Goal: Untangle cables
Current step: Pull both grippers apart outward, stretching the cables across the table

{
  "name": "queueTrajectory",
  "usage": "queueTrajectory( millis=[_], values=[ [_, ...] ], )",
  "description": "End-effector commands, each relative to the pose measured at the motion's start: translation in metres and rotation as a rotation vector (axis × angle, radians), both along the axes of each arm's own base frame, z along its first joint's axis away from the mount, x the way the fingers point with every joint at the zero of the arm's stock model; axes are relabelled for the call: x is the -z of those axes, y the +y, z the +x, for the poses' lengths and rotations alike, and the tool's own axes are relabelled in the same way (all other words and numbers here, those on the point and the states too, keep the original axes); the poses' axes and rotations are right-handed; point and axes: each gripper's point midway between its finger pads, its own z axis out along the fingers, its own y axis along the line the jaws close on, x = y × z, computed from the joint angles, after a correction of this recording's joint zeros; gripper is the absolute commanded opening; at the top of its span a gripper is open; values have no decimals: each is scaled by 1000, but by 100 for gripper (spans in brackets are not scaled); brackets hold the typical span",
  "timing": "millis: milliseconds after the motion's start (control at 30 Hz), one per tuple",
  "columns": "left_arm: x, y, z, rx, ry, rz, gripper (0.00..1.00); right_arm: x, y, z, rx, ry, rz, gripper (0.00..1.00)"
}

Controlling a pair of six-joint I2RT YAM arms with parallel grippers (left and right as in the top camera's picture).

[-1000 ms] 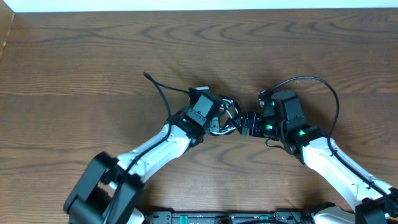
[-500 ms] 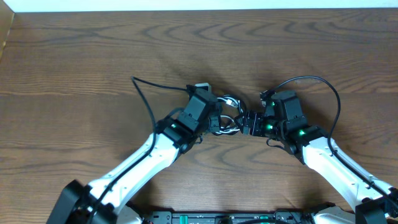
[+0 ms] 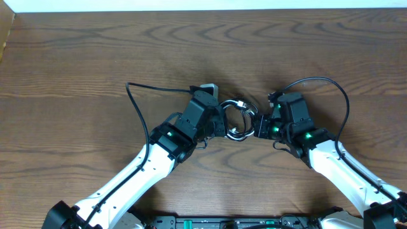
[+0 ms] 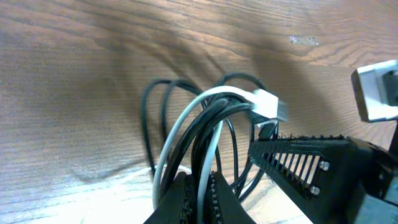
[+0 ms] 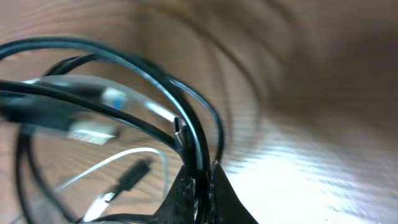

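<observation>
We note desk [image 3: 89, 57]: dark brown wood, bold wavy grain, filling overhead view. Pale strip [image 3: 203, 5] along far edge. Cables [image 3: 236, 118] near desk middle: black and white loops bunched together, one white plug [image 4: 268, 104] showing. Loops hang above wood; soft shadow falls on wood behind them in left wrist view. Bright sheen on wood in both wrist views.

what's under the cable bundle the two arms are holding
Only the bare wooden table, with the shadow of the cables on it. Nothing else shows through the loops. Where the left fingers and right fingers pinch the strands, the cables are covered.
</observation>
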Motion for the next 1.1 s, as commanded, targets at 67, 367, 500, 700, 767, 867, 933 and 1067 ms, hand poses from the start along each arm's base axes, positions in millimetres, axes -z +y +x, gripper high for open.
queueTrajectory(
  millis=[67, 367, 500, 700, 767, 867, 933, 1067],
  values=[
    [-13, 22, 15, -71, -31, -15, 7, 24, -62, -5, 265, 84, -237, 1],
    [-21, 93, 37, -233, -42, 26, 7, 37, -117, -22, 458, 208, -340, 1],
    [-23, 121, 39, -290, -36, 48, 7, 37, -125, -20, 488, 214, -334, 1],
    [-26, 153, 44, -369, -42, 67, 8, 38, -140, -20, 541, 231, -332, 1],
    [-26, 167, 48, -417, -49, 87, 7, 38, -146, -20, 566, 239, -329, 1],
    [-27, 193, 53, -500, -61, 113, 8, 39, -158, -21, 626, 257, -317, 1],
    [-28, 212, 57, -554, -65, 113, 8, 39, -168, -21, 664, 266, -309, 1],
    [-28, 259, 57, -679, -67, 151, 8, 39, -196, -23, 766, 287, -283, 1]
  ],
)
